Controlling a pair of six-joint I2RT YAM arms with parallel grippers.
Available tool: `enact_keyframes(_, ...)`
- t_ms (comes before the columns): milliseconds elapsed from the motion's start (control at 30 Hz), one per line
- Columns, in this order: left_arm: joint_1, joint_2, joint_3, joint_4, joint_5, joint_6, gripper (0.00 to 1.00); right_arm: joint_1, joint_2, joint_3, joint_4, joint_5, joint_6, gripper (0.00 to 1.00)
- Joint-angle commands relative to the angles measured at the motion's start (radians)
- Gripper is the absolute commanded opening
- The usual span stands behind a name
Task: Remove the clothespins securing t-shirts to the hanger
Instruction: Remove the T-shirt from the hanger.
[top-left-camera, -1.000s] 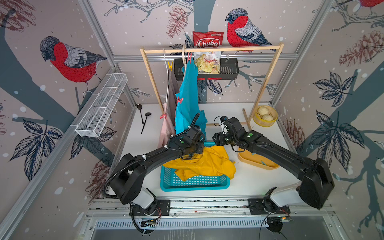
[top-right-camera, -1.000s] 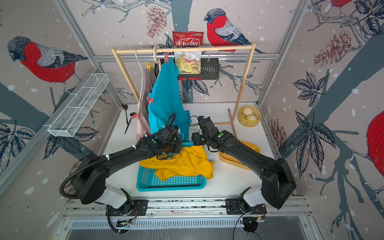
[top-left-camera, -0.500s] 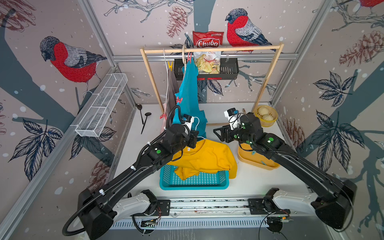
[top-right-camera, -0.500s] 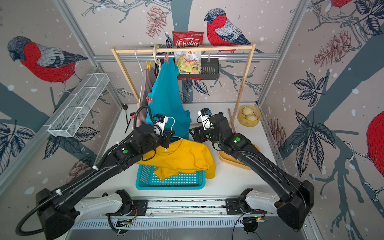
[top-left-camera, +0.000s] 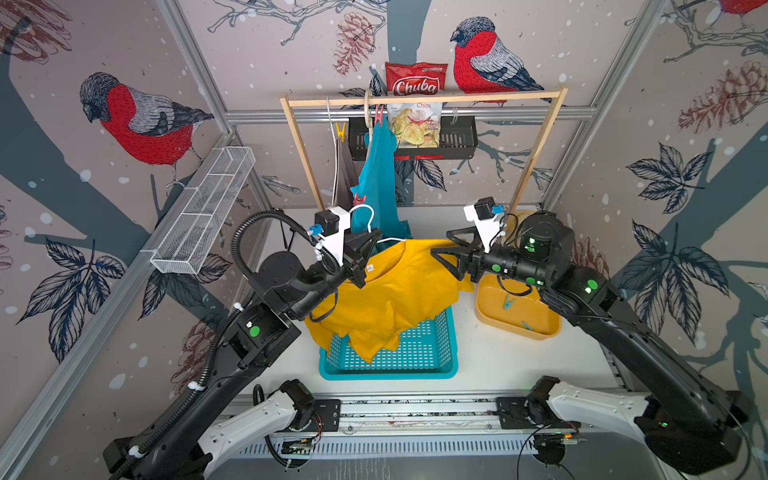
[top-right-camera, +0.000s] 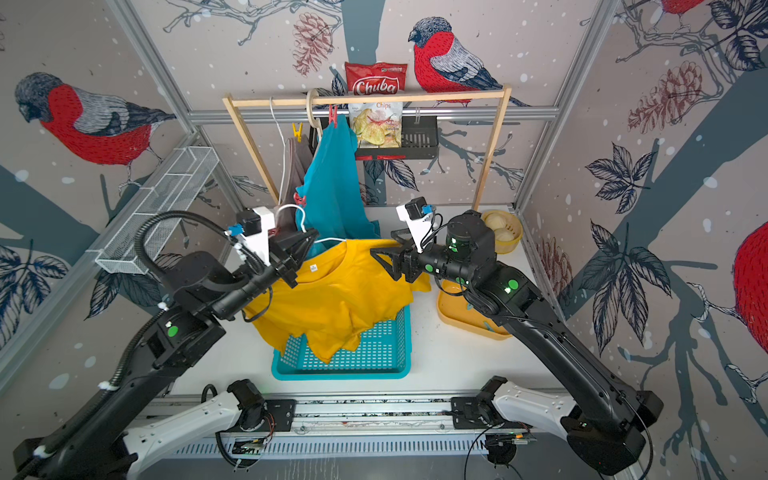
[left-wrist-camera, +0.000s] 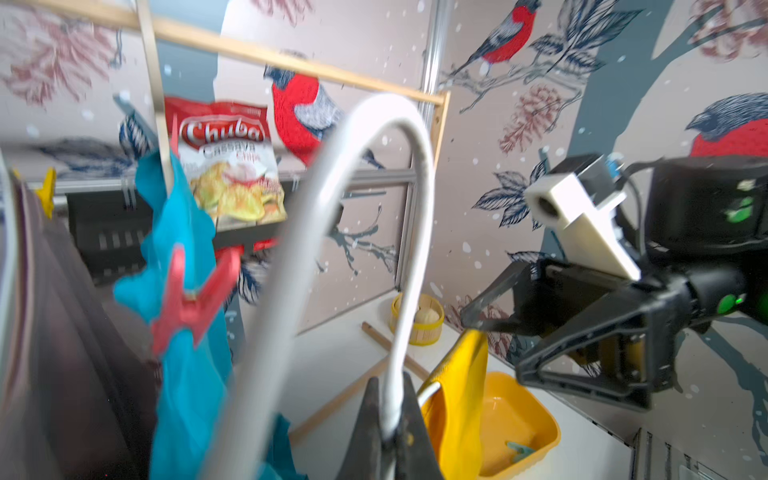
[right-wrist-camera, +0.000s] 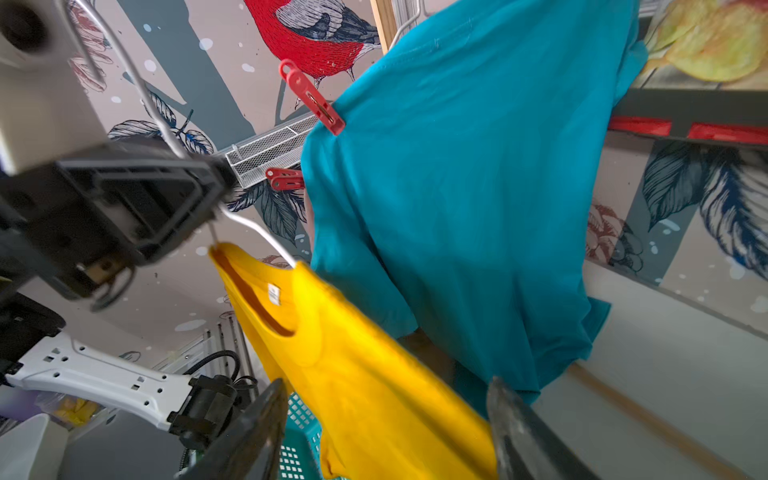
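Three t-shirts: a yellow shirt (top-left-camera: 395, 291) on a white hanger (left-wrist-camera: 420, 166), its hem sagging into the teal basket (top-left-camera: 415, 365) at the table's near edge, and a teal shirt (top-left-camera: 376, 178) and a pale shirt (top-left-camera: 343, 174) hanging from the wooden rail (top-left-camera: 457, 99) at the far edge. Six clothespins show. One yellow pin (top-left-camera: 340, 132) sits by the rail, an upper red pin (top-left-camera: 379, 117) and a lower red pin (top-left-camera: 359, 198) grip the teal shirt, and a third red pin (right-wrist-camera: 284, 178) is just beside it. The yellow tray (top-left-camera: 544, 332) toward the right edge holds two more — a blue pin (top-left-camera: 508, 303) and a second blue pin (top-left-camera: 527, 325). The left pincer (left-wrist-camera: 390, 432) is clamped on the hanger's wire. The right pincer (top-left-camera: 440, 242) stands apart at the yellow shirt's shoulder — touching or not, I cannot tell.
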Motion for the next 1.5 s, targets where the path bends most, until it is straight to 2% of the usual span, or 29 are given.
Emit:
enact_keyframes(0, 0.000, 0.051, 0.194, -0.094, 0.065, 0.105, 0.00, 0.002, -0.005, 0.028, 0.010, 0.028, -0.020, 0.75)
enact_keyframes(133, 0.000, 0.099, 0.346, -0.195, 0.060, 0.198, 0.00, 0.004, -0.030, 0.021, 0.048, 0.061, -0.014, 0.75)
enact_keyframes(367, 0.010, 0.075, 0.241, -0.221, 0.022, 0.240, 0.00, 0.000, -0.098, -0.037, 0.001, 0.160, -0.019, 0.78)
enact_keyframes(633, 0.022, 0.097, 0.316, -0.316, 0.016, 0.300, 0.00, -0.009, -0.139, -0.085, -0.060, 0.158, -0.063, 0.85)
enact_keyframes(833, 0.025, 0.090, 0.328, -0.395, -0.013, 0.347, 0.00, -0.009, -0.148, -0.149, -0.069, 0.182, -0.123, 0.85)
enact_keyframes(1000, 0.028, 0.090, 0.361, -0.444, 0.005, 0.375, 0.00, -0.018, -0.103, -0.203, -0.054, 0.215, -0.168, 0.79)
enact_keyframes(1267, 0.028, 0.099, 0.428, -0.532, 0.019, 0.394, 0.00, -0.025, 0.007, -0.197, 0.019, 0.217, -0.218, 0.74)
enact_keyframes(1367, 0.028, 0.083, 0.423, -0.529, 0.040, 0.392, 0.00, -0.043, 0.030, -0.200, 0.053, 0.191, -0.215, 0.67)
enact_keyframes(1467, 0.028, 0.072, 0.402, -0.512, 0.078, 0.380, 0.00, -0.057, 0.049, -0.202, 0.067, 0.157, -0.207, 0.55)
